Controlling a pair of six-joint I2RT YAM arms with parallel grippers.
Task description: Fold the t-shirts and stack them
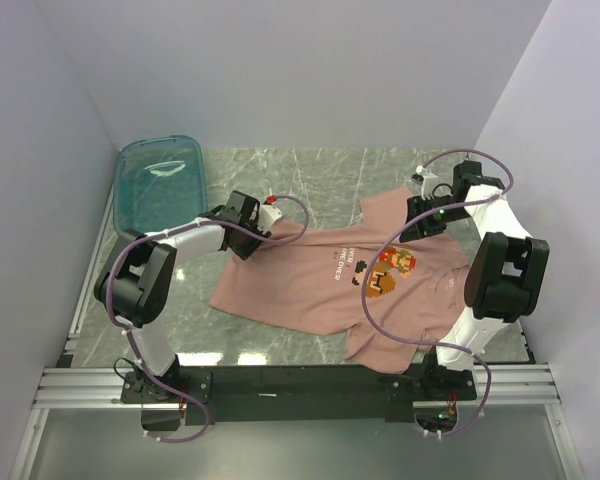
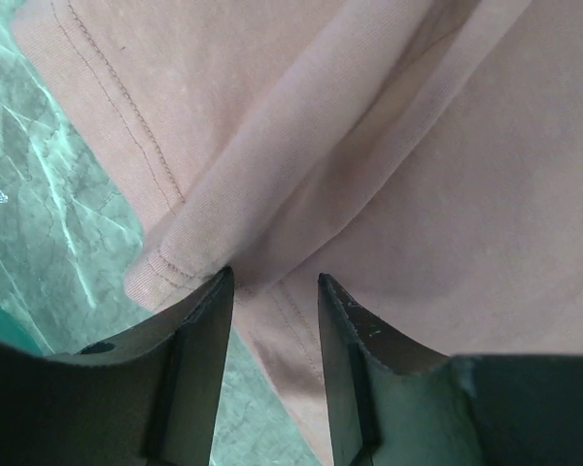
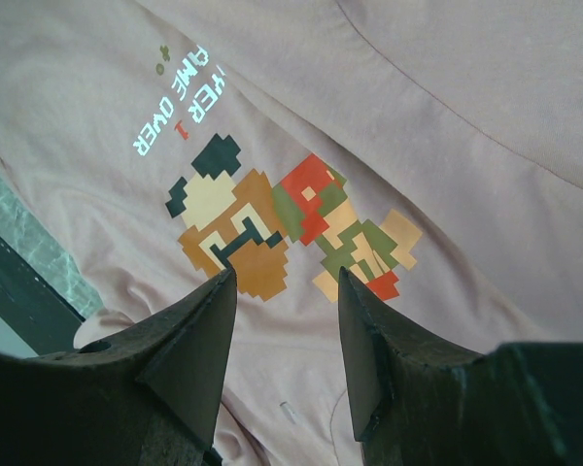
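A dusty-pink t-shirt [image 1: 310, 285] lies spread on the green marble table [image 1: 280, 180], with its pixel-figure print [image 1: 390, 268] facing up. My left gripper [image 1: 263, 232] hovers low over the shirt's far left corner. In the left wrist view the left gripper [image 2: 272, 282] is open, and a rolled fold of the t-shirt [image 2: 447, 194] with its stitched hem lies at and under the tips. My right gripper [image 1: 417, 222] hangs above the shirt's far right part. In the right wrist view the right gripper [image 3: 287, 277] is open over the t-shirt [image 3: 466, 116], just short of the print [image 3: 272, 223], holding nothing.
A teal see-through tub [image 1: 160, 180] stands at the back left corner. White walls close in on the left, back and right. An aluminium rail [image 1: 300, 385] with the arm bases runs along the near edge. Bare marble shows left of the shirt.
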